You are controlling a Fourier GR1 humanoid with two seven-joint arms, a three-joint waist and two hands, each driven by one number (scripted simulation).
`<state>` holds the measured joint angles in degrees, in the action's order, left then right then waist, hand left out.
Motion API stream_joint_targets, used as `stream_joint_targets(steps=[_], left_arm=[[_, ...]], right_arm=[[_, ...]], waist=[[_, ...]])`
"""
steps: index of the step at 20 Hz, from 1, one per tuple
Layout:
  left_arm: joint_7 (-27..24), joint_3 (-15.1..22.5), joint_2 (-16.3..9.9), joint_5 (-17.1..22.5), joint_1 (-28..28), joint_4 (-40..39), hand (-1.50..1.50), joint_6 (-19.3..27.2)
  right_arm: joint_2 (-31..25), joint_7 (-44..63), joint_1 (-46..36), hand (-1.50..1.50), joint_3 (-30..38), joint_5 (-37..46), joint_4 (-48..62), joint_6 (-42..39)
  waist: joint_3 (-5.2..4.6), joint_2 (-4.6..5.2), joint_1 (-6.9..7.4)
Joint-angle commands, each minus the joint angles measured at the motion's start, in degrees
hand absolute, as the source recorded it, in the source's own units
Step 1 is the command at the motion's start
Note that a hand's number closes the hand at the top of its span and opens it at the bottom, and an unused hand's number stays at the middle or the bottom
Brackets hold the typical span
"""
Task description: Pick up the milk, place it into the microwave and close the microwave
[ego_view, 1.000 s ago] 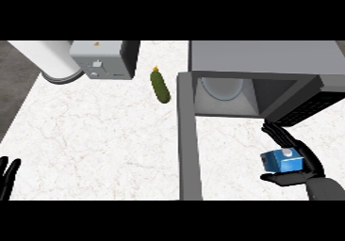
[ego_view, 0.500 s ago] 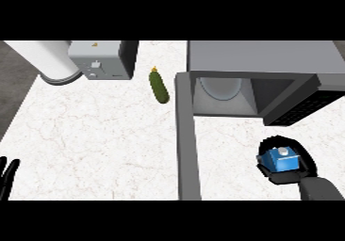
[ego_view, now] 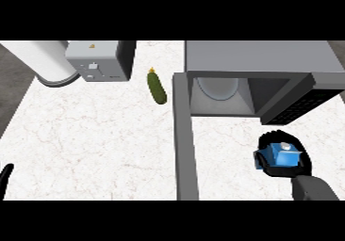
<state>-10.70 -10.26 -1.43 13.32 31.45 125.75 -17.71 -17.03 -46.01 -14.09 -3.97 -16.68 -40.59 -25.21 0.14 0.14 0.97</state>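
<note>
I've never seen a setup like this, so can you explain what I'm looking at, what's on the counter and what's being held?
This is one view from a humanoid robot's head, looking steeply down at a white marble counter. The black right hand on a grey forearm has its fingers curled round a blue milk carton. The left hand rests open at the lower left edge. Ahead stands a grey microwave, its door swung open toward the robot. To its left lie a green cucumber, a toaster and a white cylinder.

A green cucumber (ego_view: 156, 87) lay on the white marble bench (ego_view: 92, 136). A grey toaster (ego_view: 100, 60) stood at the back, with a white cylinder (ego_view: 45, 61) just beside it at the bench's corner.
</note>
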Motion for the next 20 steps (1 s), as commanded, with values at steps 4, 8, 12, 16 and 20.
stream_joint_targets(steps=[4, 8, 12, 16, 20], left_arm=[[2.3, -0.8, 0.8, -0.7, -1.8, -0.3, -1.50, 1.1], [-0.4, -5.7, -1.8, 4.8, 1.1, -0.4, -1.50, -3.7], [2.0, -5.9, -0.9, 5.0, 1.2, 1.1, -1.50, -2.8], [-5.4, -8.5, 0.4, 5.6, 4.6, -3.3, -1.50, -8.0], [-6.6, -6.7, 1.4, 1.3, 2.5, -6.1, -1.50, -7.8]], right_arm=[[5.4, -0.9, 5.7, 1.50, 0.8, -0.9, -12.4, 9.1], [6.1, 8.7, 12.4, 1.50, -2.9, 0.4, -27.2, 13.8], [8.0, 17.0, 15.6, 1.50, -5.5, 1.3, -40.2, 19.2], [11.1, 22.6, 18.8, 1.50, -9.3, 3.1, -48.4, 23.4], [12.5, 26.9, 24.5, 1.50, -11.2, 3.9, -57.4, 27.7]], waist=[[-0.18, -0.32, -1.31], [-0.22, -0.42, -1.31], [-0.20, -0.37, -1.28], [-0.20, -0.35, -0.85], [-0.19, -0.30, -1.04]])
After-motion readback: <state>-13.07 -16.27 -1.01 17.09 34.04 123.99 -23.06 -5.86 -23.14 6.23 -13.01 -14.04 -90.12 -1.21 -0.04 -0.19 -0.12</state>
